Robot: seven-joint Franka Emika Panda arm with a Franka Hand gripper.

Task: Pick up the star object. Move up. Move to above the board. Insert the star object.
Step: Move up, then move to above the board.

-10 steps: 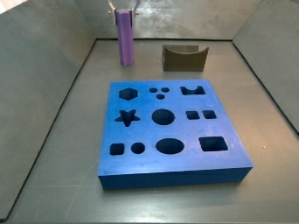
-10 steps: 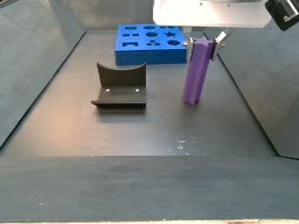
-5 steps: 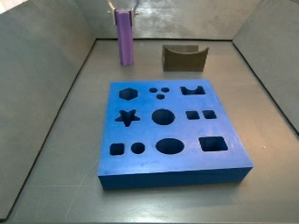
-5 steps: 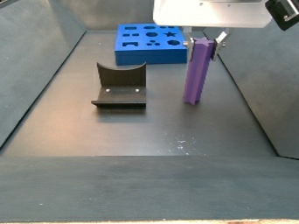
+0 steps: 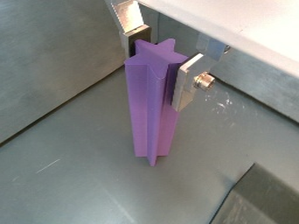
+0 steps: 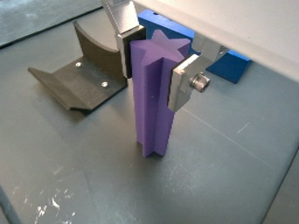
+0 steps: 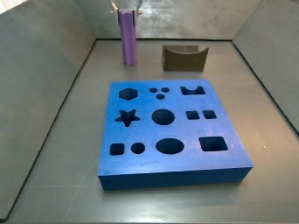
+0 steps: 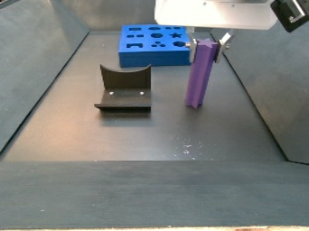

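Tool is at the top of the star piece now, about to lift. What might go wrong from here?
1. The tool grips the star object only near its top; the long free length may swing or tilt when lifted.
2. Any tilt could jam it at the board's star hole, which needs matching rotation.
3. The fixture stands beside the piece in a side view; a low carry might clip it.

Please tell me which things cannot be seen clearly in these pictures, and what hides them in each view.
- The gripper: both wrist views cut off its body; in a side view the frame edge crops it.
- Contact of the pads with the star object: hidden behind the silver finger plates.
- The board: mostly hidden by the gripper in a wrist view.
- The fixture: only its back shows in a side view.
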